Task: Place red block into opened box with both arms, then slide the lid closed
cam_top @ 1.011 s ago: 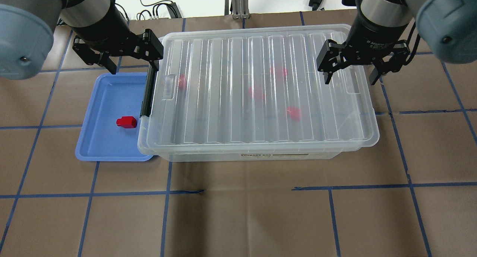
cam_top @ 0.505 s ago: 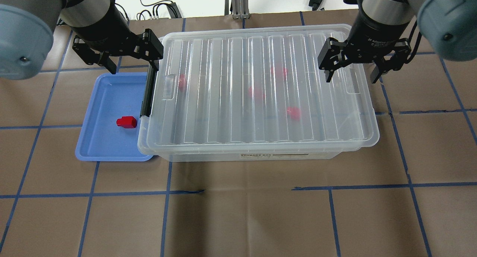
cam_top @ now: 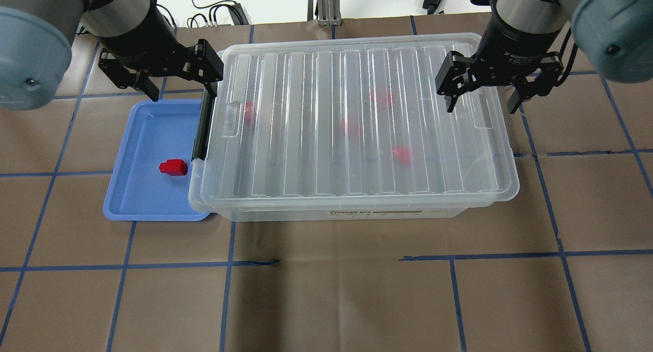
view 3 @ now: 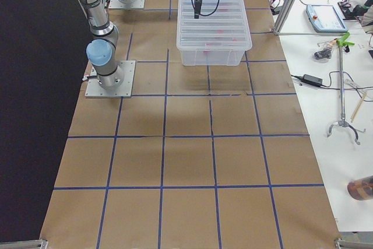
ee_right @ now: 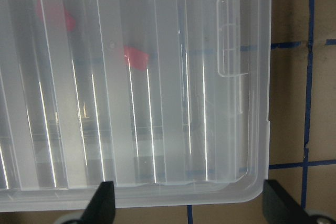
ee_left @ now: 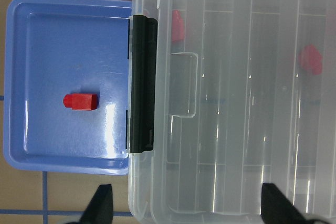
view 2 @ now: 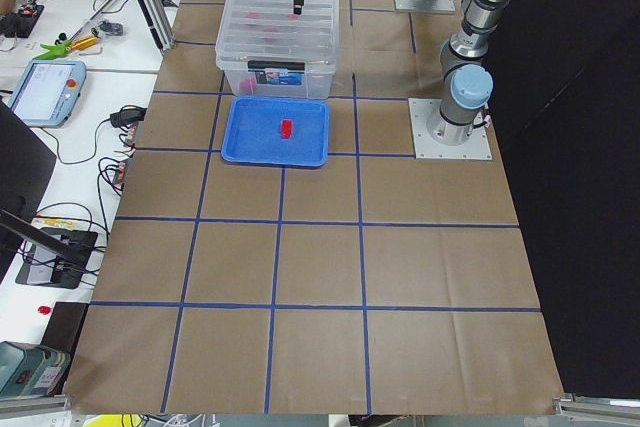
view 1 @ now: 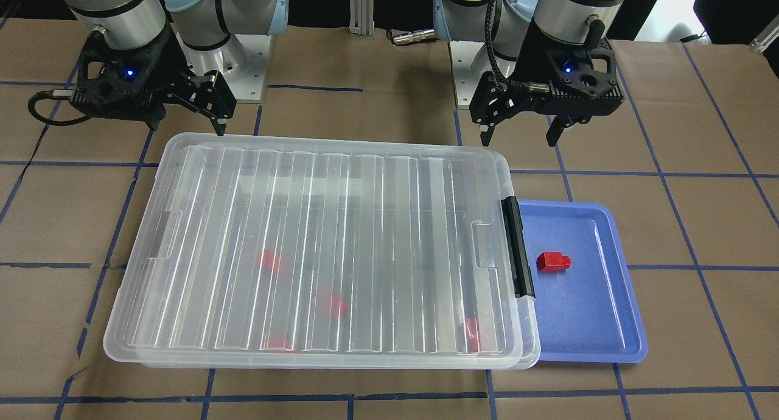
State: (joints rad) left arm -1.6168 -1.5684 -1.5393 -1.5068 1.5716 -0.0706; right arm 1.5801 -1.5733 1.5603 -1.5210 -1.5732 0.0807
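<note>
The clear ribbed lid lies flat on the clear box and covers nearly all of it. It sits slightly off toward the robot's right, so a narrow strip of box rim shows by the black latch bar. Several red blocks show blurred through the lid. One red block lies in the blue tray, also in the left wrist view. My left gripper hangs open above the box's far left corner. My right gripper hangs open over the lid's right end. Neither holds anything.
The blue tray sits tight against the box's latch end. Brown paper with blue tape lines covers the table. Cables and an aluminium post lie beyond the far edge. Both arm bases stand behind the box.
My right gripper has drifted slightly right and toward the far edge, still open. The left gripper, lid and blocks have not moved.
</note>
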